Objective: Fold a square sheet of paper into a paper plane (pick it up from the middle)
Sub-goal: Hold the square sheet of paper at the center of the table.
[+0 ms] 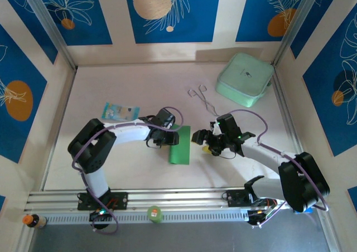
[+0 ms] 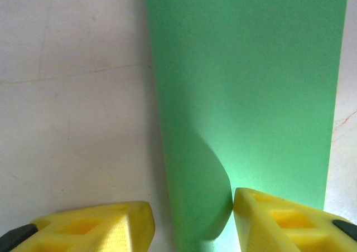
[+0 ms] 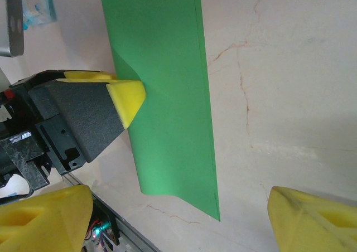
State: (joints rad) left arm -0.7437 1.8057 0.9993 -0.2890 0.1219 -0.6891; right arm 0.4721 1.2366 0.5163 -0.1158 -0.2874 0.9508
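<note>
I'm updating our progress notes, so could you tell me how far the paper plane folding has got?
Done: the green sheet lies folded into a narrow strip. In hand: the left hand, open, straddles its curled-up edge, while the right hand hovers open beside it. Left: no pointed nose or wings yet.

Left arm (image 1: 125,132) and right arm (image 1: 268,154) wear white shells, black joints, purple cables (image 1: 257,116), yellow claw fingers (image 2: 95,227).

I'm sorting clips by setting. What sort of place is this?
Likely a purpose-built robot test cell, not a home: a pale table boxed in by blue leaf-print wall panels, with a left arm and right arm bolted to an aluminium rail at its near edge.
</note>
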